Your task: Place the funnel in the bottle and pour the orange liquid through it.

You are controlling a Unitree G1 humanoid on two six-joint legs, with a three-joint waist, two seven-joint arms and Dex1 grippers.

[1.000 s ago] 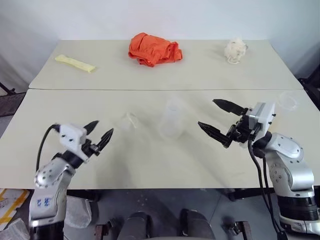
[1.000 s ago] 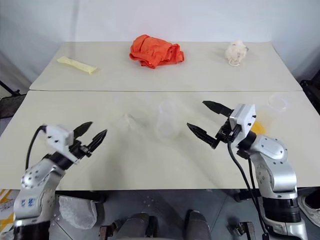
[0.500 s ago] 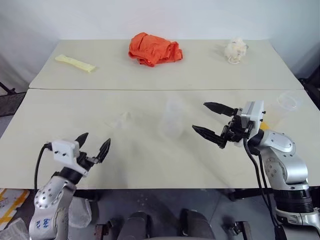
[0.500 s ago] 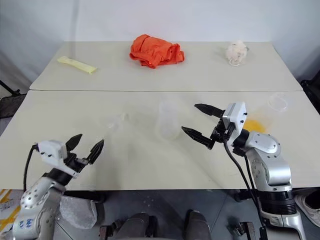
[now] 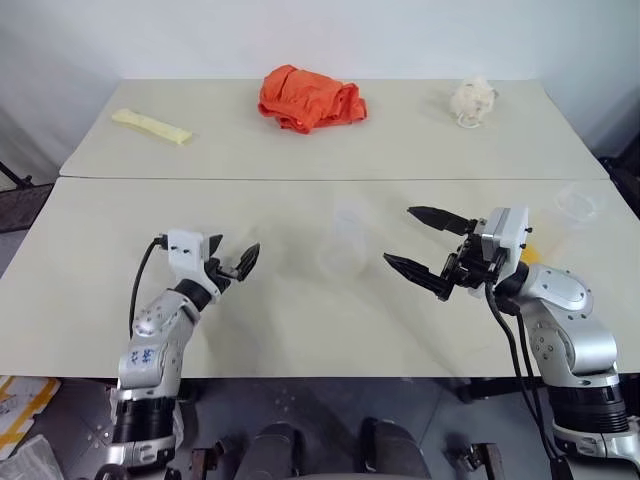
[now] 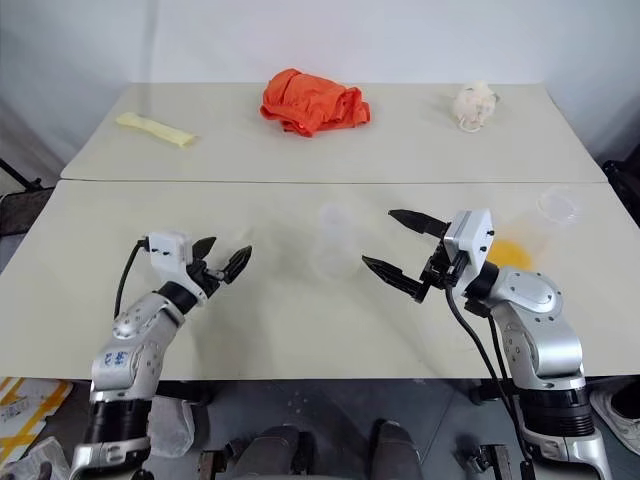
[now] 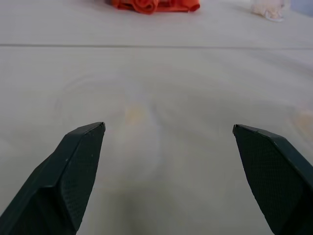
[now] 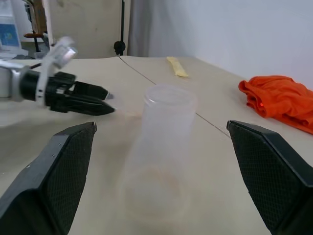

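The translucent bottle (image 5: 345, 240) stands upright in the middle of the near table. My right gripper (image 5: 400, 236) hangs open just to its right, fingers pointing at it; the bottle (image 8: 164, 152) rises ahead of them in the right wrist view. The clear funnel (image 7: 117, 122) is a faint ring on the table just ahead of my open left gripper (image 5: 235, 258), to the left of the bottle. Nothing sits between either gripper's fingers. A patch of orange liquid (image 6: 510, 250) shows by my right wrist, partly hidden behind the arm.
An orange-red cloth (image 5: 310, 98), a pale yellow strip (image 5: 150, 126) and a white crumpled lump (image 5: 470, 100) lie on the far table. A tall clear round cup (image 5: 578, 200) holding the orange liquid stands near the right edge. A seam (image 5: 300, 179) joins the two tables.
My left gripper has moved forward and toward the table's middle, up to the funnel, staying open. The right gripper has held its place by the bottle.
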